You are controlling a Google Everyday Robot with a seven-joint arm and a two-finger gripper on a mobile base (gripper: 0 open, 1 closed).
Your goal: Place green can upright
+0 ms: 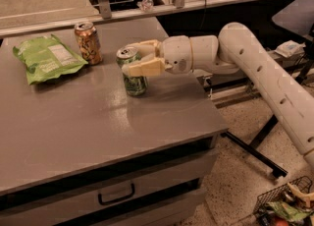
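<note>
The chip bag (46,58) and orange-tan can (88,42) sit far left on the table (98,131). The green can (135,83) stands upright mid-table, with the gripper (131,58) fingers opening around its upper body. Risk: withdrawing sideways before full release could tip it. No label text is legible.

I note one white arm (277,90) entering from the lower right edge. It rises leftward to a rounded elbow, then runs level to the left through a thick wrist (189,53). The pincer (130,58) points left, low over the rear right part of the bench (98,122). Its two tan fingers (147,66) lie level, one on the far side and one on the near side of the green can (135,85), opening around its upper half.
</note>
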